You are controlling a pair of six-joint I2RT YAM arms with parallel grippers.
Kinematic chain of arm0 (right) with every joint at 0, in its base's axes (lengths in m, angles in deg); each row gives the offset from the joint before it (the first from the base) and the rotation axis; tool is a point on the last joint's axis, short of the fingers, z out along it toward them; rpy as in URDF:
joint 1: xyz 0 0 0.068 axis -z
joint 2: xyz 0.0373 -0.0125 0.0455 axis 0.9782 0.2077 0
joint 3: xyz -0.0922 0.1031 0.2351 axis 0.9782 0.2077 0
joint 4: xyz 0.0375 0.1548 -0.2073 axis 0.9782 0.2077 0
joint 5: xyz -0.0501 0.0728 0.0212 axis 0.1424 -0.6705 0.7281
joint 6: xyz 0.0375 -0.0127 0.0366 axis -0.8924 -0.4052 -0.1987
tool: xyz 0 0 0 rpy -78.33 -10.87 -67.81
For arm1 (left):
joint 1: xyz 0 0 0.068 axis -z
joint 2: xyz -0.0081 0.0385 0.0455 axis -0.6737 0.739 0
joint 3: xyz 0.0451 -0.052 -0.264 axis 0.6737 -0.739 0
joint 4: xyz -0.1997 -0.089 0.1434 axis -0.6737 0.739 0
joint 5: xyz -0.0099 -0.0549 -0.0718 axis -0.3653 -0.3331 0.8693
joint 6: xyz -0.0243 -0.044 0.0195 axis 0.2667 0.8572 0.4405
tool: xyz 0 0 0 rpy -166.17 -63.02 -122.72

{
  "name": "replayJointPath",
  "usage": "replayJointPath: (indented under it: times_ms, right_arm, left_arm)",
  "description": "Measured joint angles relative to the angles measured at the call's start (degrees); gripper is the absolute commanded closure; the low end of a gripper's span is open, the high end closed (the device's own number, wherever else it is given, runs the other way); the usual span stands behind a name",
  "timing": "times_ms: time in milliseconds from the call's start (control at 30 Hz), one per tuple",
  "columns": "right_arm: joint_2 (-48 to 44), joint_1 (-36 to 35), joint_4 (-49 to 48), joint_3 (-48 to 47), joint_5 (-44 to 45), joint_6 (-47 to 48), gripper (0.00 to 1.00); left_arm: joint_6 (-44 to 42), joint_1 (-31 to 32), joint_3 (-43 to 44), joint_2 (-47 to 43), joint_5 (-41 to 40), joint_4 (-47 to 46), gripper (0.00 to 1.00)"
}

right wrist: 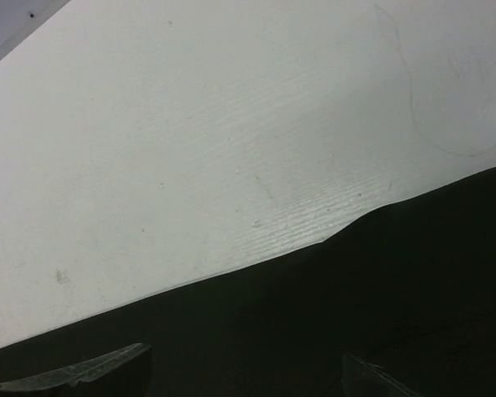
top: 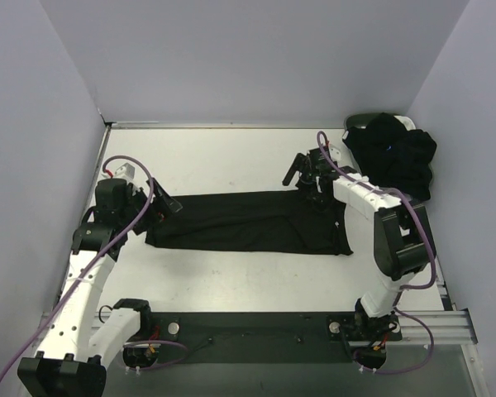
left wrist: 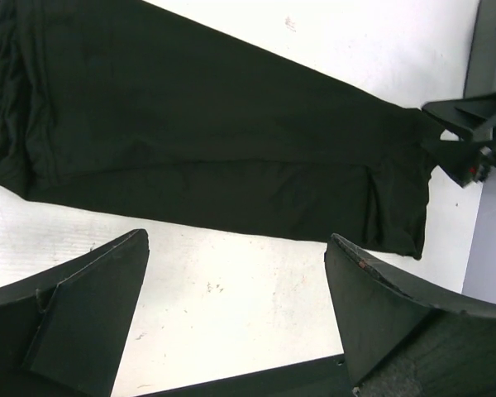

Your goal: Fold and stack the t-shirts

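While the black t-shirt (top: 248,222) lies folded in a long strip on the table (top: 231,157), I see both tools spread apart, gripping nothing: left tool (top: 167,207) at its left end, right tool (top: 302,176) over its far right corner. More dark shirts (top: 397,161) are heaped beyond that corner.

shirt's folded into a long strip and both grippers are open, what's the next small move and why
Probably lower the left gripper onto the nearest edge of the black t-shirt and pinch it for the next fold. The shirt lies flat in a long band; left and right gripper are both open and empty, the left over bare table beside the cloth.
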Motion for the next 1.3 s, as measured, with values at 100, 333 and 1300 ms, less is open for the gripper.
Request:
replayJointPath:
  times_ms: [100, 333, 1300]
  right_arm:
    - [1.90, -0.13, -1.36, 0.04, -1.49, -1.60, 0.00]
    - [5.49, -0.22, -3.52, 0.07, -3.34, -4.37, 0.00]
    - [55.63, -0.20, -12.46, -65.35, -29.27, -18.08, 0.00]
  left_arm:
    - [-0.85, 0.00, -1.31, -1.22, 1.29, -0.52, 0.03]
    - [-1.66, 0.00, -4.00, -0.83, 2.29, -0.55, 0.03]
    - [-2.93, -0.04, -6.08, 4.11, 1.16, -3.30, 0.03]
